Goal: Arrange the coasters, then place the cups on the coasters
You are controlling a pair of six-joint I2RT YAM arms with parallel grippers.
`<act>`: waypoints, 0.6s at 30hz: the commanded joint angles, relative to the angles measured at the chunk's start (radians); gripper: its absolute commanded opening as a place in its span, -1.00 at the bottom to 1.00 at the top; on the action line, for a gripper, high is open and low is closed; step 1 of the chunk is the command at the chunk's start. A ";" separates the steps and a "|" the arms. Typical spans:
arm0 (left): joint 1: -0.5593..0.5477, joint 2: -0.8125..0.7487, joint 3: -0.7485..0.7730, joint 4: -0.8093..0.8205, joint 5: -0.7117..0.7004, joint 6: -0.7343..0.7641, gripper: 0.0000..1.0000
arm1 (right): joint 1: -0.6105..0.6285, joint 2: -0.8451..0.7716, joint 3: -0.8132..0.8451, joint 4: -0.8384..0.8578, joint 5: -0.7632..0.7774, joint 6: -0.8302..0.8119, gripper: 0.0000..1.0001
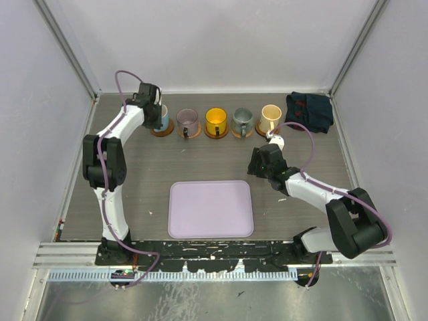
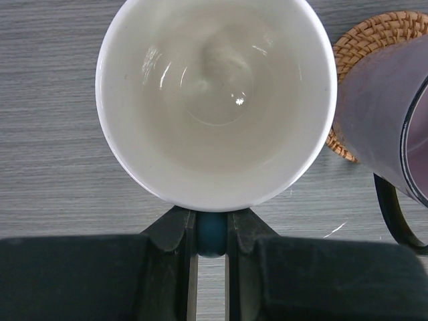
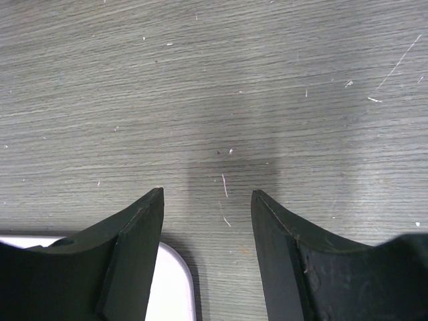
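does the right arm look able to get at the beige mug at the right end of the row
Probably yes: the right gripper is open and empty over bare table near the beige mug, nothing stands between them, and the dark blue cloth lies off to one side.

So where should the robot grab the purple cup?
By its handle, coming from the robot's side. The purple cup stands upright on its coaster with the handle poking toward the robot. The blue cup and yellow cup stand close on either side, so a sideways grab looks cramped.
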 commanded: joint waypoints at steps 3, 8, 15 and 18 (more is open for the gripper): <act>0.008 -0.084 -0.080 0.064 0.003 -0.015 -1.00 | -0.003 -0.003 0.000 0.042 -0.027 0.018 0.19; 0.008 -0.107 -0.118 0.068 0.002 -0.019 -1.00 | -0.004 -0.010 -0.004 0.043 -0.030 0.021 0.20; 0.008 -0.120 -0.135 0.065 0.002 -0.026 -1.00 | -0.003 -0.014 -0.008 0.047 -0.033 0.024 0.19; 0.009 -0.130 -0.147 0.064 0.002 -0.032 -1.00 | -0.003 -0.014 -0.008 0.047 -0.035 0.024 0.19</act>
